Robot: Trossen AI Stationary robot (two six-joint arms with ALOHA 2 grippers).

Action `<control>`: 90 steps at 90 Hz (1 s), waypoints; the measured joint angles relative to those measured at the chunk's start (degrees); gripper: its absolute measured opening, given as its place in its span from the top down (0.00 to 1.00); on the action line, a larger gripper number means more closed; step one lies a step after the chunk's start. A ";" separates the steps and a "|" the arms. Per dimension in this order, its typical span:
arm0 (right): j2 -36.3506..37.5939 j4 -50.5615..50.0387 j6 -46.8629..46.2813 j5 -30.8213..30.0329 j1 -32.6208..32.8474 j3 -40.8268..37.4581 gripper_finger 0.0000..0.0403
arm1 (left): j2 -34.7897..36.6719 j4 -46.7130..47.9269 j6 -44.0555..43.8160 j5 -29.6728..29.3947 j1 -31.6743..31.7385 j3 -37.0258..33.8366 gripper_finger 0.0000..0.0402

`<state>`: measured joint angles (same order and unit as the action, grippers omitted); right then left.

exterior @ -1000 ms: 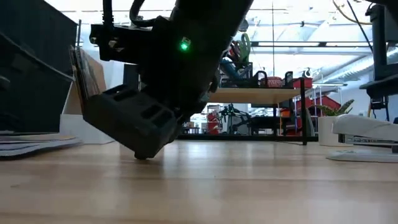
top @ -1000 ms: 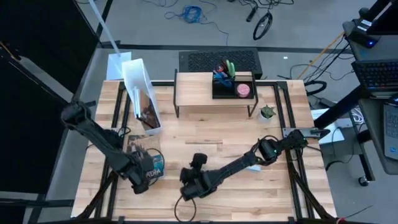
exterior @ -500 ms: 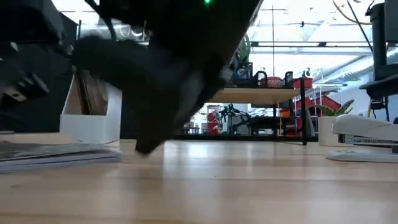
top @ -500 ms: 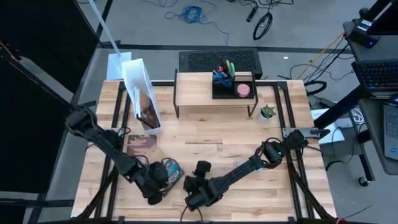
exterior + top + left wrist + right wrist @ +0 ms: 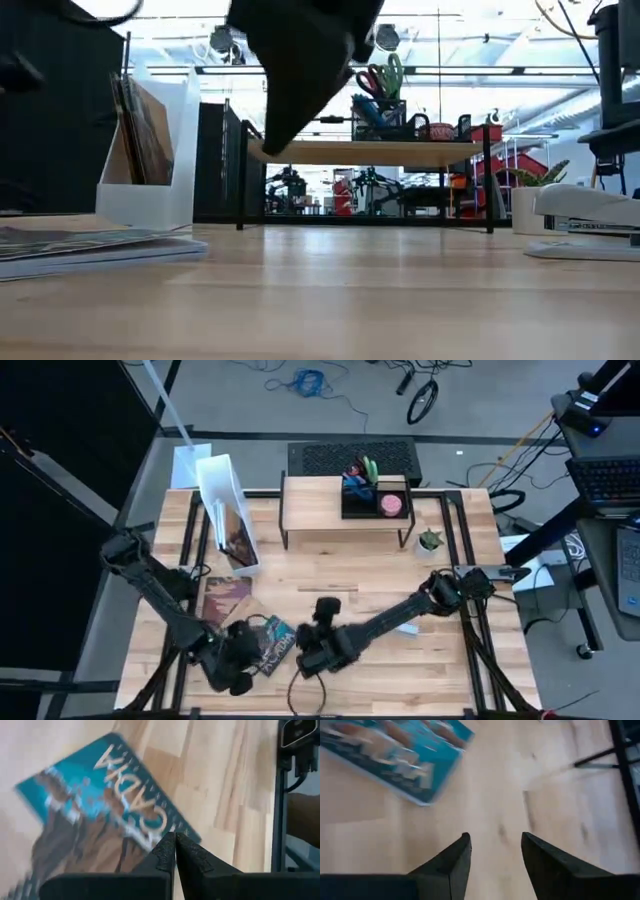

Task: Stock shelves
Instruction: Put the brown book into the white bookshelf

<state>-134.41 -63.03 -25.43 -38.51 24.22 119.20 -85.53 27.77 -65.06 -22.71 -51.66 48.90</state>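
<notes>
A teal magazine (image 5: 273, 644) lies near the table's front edge, left of centre, with my left gripper (image 5: 252, 657) shut above it. My right gripper (image 5: 308, 658) hangs open just right of the magazine, above bare wood, with nothing between its fingers (image 5: 452, 865). The magazine's edge (image 5: 395, 755) shows beyond them. The shelves (image 5: 345, 512), a light-wood riser on black legs, stand at the far middle with a black organizer (image 5: 375, 497) on top. My left gripper holds nothing between its two shut fingers, above the teal magazine near a corner (image 5: 187, 832). The fingers come slanting down from the table's near left side.
A second magazine (image 5: 226, 595) lies flat left of centre. A tall white file box (image 5: 228, 515) with papers stands at the far left. A small potted plant (image 5: 430, 540) and a stapler (image 5: 485, 574) sit at the right. Bare wood spans the middle.
My left gripper has drawn the teal magazine off the other magazine, toward the table's near edge and to the right, and the magazine has turned about. My right gripper dipped toward the near edge, then rose and came back a little.
</notes>
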 joint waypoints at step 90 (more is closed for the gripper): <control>0.17 21.77 -1.35 16.25 -4.54 -13.48 0.61 | -9.58 4.74 19.26 -0.30 -9.23 -0.02 0.88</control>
<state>-134.23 -41.25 -26.78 -22.25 19.68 105.71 -95.11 32.51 -45.80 -23.01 -60.89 48.88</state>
